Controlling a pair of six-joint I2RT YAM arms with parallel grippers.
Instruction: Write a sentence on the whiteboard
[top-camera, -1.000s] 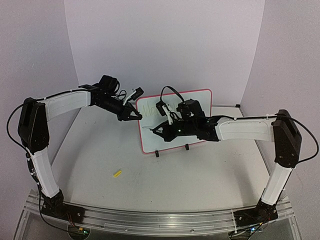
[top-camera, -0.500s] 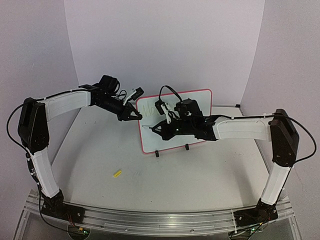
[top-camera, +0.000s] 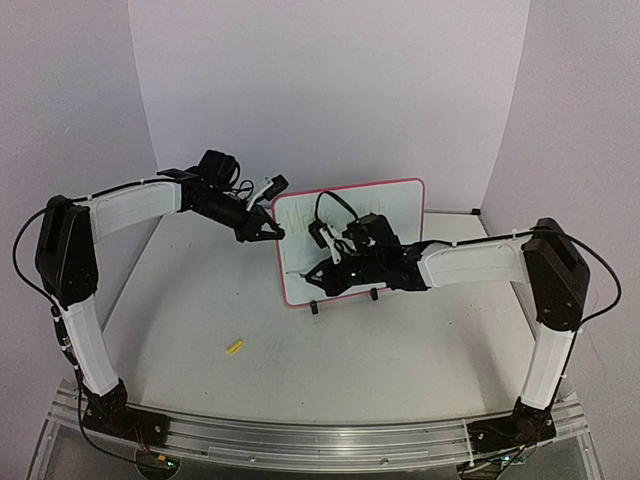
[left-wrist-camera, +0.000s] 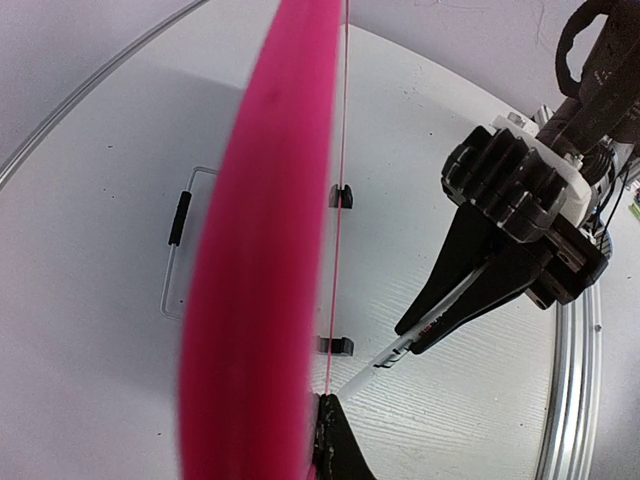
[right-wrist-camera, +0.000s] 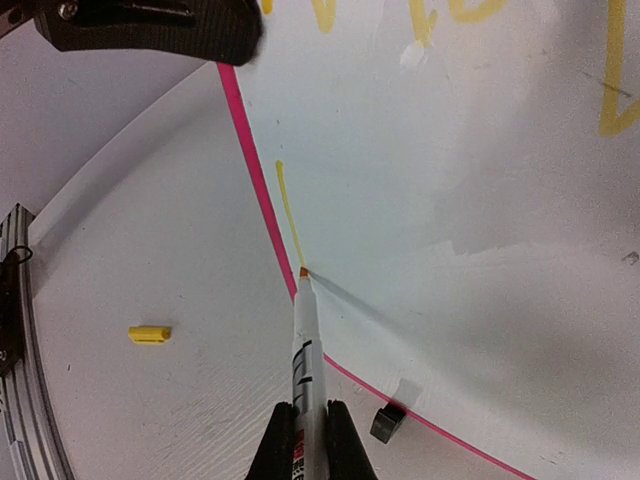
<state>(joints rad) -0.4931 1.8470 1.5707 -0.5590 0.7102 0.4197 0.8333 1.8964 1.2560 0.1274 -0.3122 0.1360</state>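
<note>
The whiteboard (top-camera: 350, 240) stands upright on its two black feet (top-camera: 314, 308) toward the back of the table (top-camera: 420, 350), its pink frame facing the arms and leaning back a little. The left gripper (top-camera: 272, 232) reaches in from the left and is pinched on the board's left edge, up near the top corner; from its own wrist camera the pink rim (left-wrist-camera: 260, 250) fills the middle of the view, edge-on and blurred. The right gripper (right-wrist-camera: 305, 440) is clamped tight around a white marker (right-wrist-camera: 306, 340), which points at the lower left part of the board. The marker's tip touches the white surface just inside the frame, at the bottom end of a short yellow stroke (right-wrist-camera: 289, 215). Higher up, the sentence (right-wrist-camera: 470, 10) shows as bits of yellow lettering along the top of the right wrist view, too cropped to read, and from above it is only a faint trace. A small yellow cap (top-camera: 235, 348) lies on the table, well apart from the board, out toward the left arm's side
</note>
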